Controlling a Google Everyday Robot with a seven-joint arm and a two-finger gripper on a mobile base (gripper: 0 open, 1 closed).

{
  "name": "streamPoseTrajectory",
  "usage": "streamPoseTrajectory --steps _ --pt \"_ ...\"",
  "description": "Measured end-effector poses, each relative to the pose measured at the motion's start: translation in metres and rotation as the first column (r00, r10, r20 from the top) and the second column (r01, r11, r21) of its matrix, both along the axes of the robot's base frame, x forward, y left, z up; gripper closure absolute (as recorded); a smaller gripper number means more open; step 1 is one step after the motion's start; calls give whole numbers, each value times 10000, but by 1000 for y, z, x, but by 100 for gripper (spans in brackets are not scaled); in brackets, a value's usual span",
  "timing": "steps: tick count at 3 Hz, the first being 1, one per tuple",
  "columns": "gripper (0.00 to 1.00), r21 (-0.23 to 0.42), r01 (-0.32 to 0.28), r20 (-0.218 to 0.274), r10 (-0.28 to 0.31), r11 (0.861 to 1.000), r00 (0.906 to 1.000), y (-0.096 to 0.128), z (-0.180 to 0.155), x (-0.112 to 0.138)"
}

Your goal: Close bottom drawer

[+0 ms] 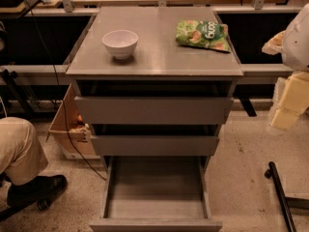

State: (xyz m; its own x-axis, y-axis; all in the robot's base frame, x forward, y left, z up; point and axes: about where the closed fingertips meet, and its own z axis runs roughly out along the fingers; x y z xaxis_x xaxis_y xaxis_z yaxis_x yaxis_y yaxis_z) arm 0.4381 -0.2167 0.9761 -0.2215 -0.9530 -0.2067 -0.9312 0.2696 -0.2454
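- The grey, flat-fronted, handleless bottom drawer (pixel 155 224) is pulled far out toward the near side. Its deep, plain rectangular tray is open to view, and its front panel lies at the near edge of the scene.
- Above it, the grey middle drawer front (pixel 154 145) and the wider grey top drawer front (pixel 153 110) each stand slightly out from the grey metal cabinet (pixel 159 62).
- The robot's cream-and-white gripper (pixel 287 105) hangs at the far right edge, level with the upper drawers and well apart from the cabinet. It is fully open.
- A round white bowl (pixel 120 43) sits upright on the left part of the cabinet top.
- A green snack bag (pixel 203 34) lies flat on the far right part of the top.
- A brown cardboard box (pixel 65 129) stands on the floor just left of the cabinet.
- A person's leg in tan trousers (pixel 17 149), with a black shoe (pixel 36 187), is at the near left.
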Motion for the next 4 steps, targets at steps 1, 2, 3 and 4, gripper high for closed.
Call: streamPoseTrajectory --steps 1,2,3,4 --pt "0 0 0 0 0 10000 10000 0 0 0" --pt "0 341 -45 -154 50 9994 9999 -6 -30 2" --pt "0 1106 -170 -492 225 9937 9985 -20 -97 6" --pt "0 2342 -171 -881 387 9720 9954 -35 -195 6"
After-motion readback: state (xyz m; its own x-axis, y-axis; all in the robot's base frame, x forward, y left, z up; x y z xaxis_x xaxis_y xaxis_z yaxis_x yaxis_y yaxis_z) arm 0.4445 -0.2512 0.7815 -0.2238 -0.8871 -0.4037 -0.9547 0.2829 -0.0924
